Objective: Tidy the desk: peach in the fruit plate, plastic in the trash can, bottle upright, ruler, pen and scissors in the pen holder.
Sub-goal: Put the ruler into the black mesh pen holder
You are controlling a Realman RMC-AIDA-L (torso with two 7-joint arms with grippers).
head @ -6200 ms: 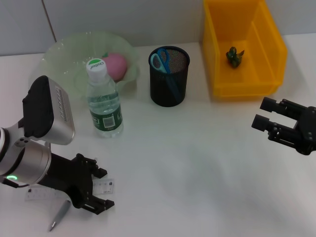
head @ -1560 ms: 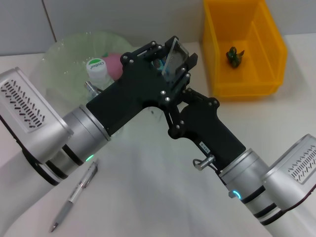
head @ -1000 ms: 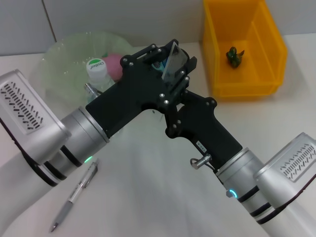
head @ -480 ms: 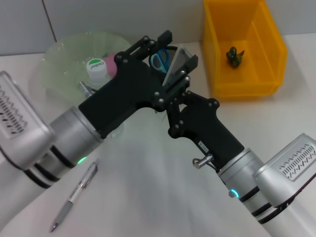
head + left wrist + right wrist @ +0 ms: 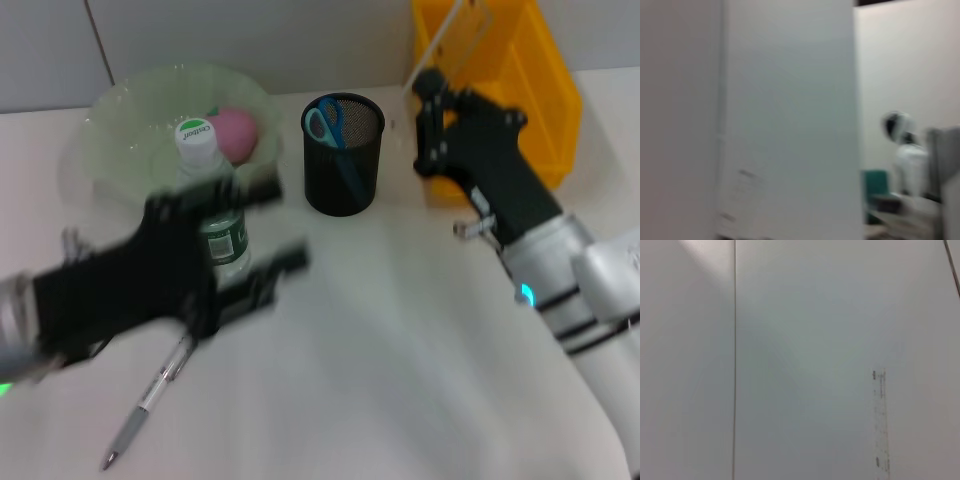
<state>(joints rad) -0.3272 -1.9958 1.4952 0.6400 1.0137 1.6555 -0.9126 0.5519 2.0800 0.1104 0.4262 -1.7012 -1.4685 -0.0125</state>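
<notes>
My right gripper (image 5: 431, 88) is shut on the clear ruler (image 5: 456, 32) and holds it upright between the black mesh pen holder (image 5: 343, 160) and the yellow bin (image 5: 545, 95). The ruler also shows in the right wrist view (image 5: 880, 421) against a wall. Blue scissors (image 5: 324, 123) stand in the holder. My left gripper (image 5: 280, 228), blurred with motion, is open and empty in front of the upright bottle (image 5: 208, 190). The pen (image 5: 148, 398) lies on the desk at front left. The pink peach (image 5: 233, 133) sits in the green plate (image 5: 120, 110). The plastic is hidden behind my right arm.
The plate, bottle, pen holder and yellow bin stand in a row along the back of the white desk (image 5: 380, 380). My right arm reaches from the front right towards the bin. The left wrist view shows a blurred wall, with a white figure and a teal chair at the right.
The left gripper has let go of the ruler and pulled back to the front left. The right gripper now holds the ruler and has carried it rightwards, away from above the pen holder.
</notes>
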